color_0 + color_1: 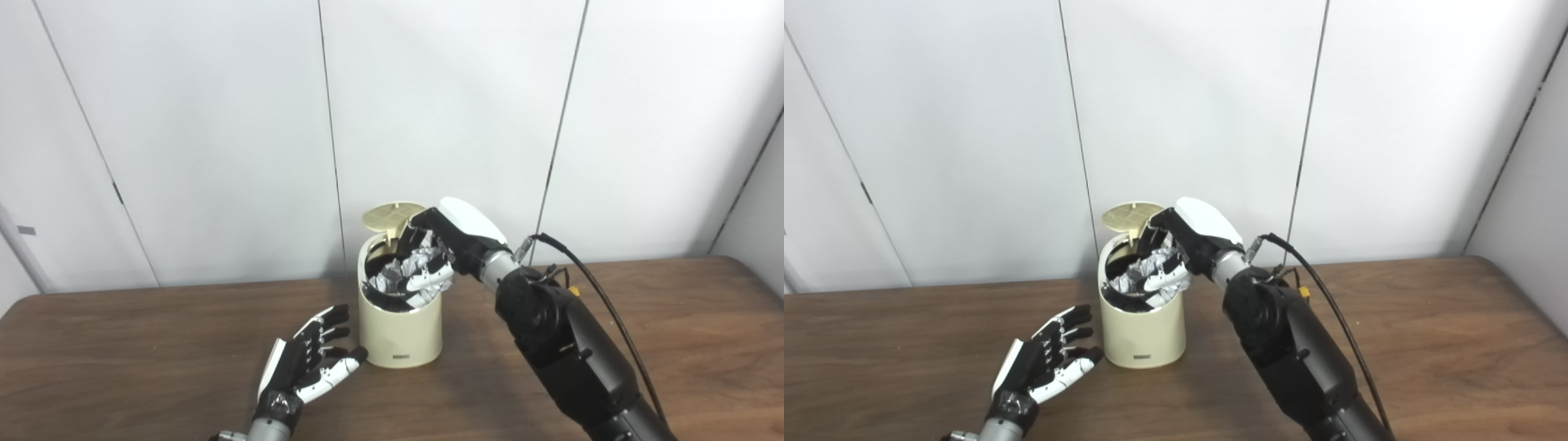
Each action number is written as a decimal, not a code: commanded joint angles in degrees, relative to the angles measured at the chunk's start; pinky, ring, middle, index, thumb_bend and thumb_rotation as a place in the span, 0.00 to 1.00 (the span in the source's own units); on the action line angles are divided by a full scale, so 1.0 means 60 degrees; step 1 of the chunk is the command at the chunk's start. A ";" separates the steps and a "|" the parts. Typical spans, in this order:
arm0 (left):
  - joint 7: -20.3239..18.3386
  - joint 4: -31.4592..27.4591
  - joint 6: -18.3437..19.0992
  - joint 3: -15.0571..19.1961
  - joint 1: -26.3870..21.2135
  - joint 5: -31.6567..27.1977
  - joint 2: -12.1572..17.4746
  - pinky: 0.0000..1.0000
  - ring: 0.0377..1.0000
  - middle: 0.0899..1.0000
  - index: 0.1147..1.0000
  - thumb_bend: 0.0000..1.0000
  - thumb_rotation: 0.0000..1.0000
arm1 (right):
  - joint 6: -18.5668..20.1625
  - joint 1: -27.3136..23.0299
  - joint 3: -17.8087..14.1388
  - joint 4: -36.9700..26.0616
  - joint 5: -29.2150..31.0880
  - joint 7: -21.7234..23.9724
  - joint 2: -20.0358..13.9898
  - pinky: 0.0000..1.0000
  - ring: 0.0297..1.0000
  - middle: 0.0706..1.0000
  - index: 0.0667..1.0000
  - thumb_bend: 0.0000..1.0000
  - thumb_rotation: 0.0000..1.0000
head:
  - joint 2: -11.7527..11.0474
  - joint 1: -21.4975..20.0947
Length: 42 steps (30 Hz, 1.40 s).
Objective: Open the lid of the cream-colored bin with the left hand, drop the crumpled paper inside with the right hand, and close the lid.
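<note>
The cream-colored bin stands on the table near its middle, with its lid tipped up at the back. My right hand is over the bin's open mouth, fingers curled around the crumpled paper, which sits partly inside the rim. My left hand is open and empty, just left of the bin's base, not touching it. The same scene shows in the right eye view: bin, right hand, left hand.
The brown wooden table stretches to both sides. White wall panels stand close behind the bin. A black cable runs along my right forearm.
</note>
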 commanded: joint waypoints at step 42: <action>-0.0001 0.0166 -0.0392 -0.0169 -0.0353 -0.0029 -0.0114 0.66 0.80 0.85 0.85 0.71 0.29 | -0.0803 -0.1444 0.0349 -0.0285 -0.0022 -0.0319 0.0408 0.34 0.38 0.46 0.46 0.50 0.00 | 0.0035 0.0255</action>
